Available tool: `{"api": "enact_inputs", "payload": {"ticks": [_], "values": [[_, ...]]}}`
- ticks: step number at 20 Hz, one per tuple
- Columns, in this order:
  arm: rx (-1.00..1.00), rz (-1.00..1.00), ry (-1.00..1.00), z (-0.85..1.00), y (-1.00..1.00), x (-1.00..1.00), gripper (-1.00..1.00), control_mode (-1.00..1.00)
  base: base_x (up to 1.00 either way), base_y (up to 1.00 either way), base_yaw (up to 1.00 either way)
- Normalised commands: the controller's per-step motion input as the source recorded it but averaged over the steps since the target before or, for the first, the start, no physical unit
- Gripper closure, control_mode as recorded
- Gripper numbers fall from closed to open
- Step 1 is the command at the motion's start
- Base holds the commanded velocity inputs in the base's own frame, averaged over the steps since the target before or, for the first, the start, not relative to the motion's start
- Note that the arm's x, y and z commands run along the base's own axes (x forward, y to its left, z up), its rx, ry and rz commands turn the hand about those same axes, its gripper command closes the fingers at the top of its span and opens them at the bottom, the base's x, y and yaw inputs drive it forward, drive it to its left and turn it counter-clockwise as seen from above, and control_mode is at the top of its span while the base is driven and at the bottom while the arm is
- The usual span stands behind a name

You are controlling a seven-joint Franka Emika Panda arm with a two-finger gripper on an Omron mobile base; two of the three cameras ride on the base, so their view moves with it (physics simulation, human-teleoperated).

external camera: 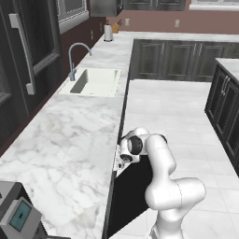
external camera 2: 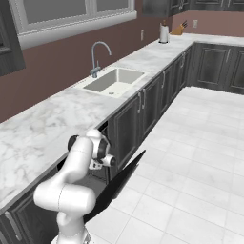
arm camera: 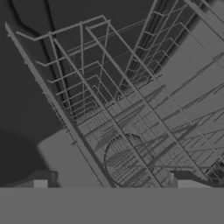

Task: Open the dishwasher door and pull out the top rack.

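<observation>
Dishwasher door (external camera 2: 116,186) dropped open below the tabletop (external camera: 70,140) edge. My jaws spread wide, gripping nothing, poised at the cavity over the top rack (arm camera: 109,87), wire grid close ahead.

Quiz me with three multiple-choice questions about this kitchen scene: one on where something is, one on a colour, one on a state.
1. Where is the paper towel roll?
A. on the counter's far corner
B. in the sink
C. on the floor

2. What colour is the dishwasher door?
A. white
B. black
C. red

3. How does the dishwasher door stand?
A. shut flush
B. swung partly down
C. taken off

Answers:
1 A, it stands past the sink near the knife block.
2 B, a plain black panel.
3 B, it tilts outward below the counter, and the pincer faces the wire top rack.
</observation>
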Motion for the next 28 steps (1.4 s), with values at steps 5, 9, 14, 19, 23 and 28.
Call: {"api": "enact_inputs", "payload": {"ticks": [5, 9, 14, 19, 23, 28], "values": [[0.00, 0.00, 0.06, -0.18, 0.19, 0.19, -1.00, -1.00, 0.00, 0.00, 0.00], [0.00, 0.00, 0.09, -0.22, 0.19, 0.22, -1.00, -1.00, 0.00, 0.00, 0.00], [0.00, 0.00, 0.11, -0.24, 0.15, 0.18, -1.00, -1.00, 0.00, 0.00, 0.00], [-0.01, 0.00, 0.12, -0.29, 0.15, 0.12, -1.00, -1.00, 0.00, 0.00, 0.00], [-0.10, -0.01, 0.12, -0.36, 0.03, 0.00, -1.00, -1.00, 0.00, 0.00, 0.00], [-0.17, -0.07, 0.15, -0.40, 0.00, -0.01, -1.00, -1.00, 0.00, 0.00, 0.00]]}}
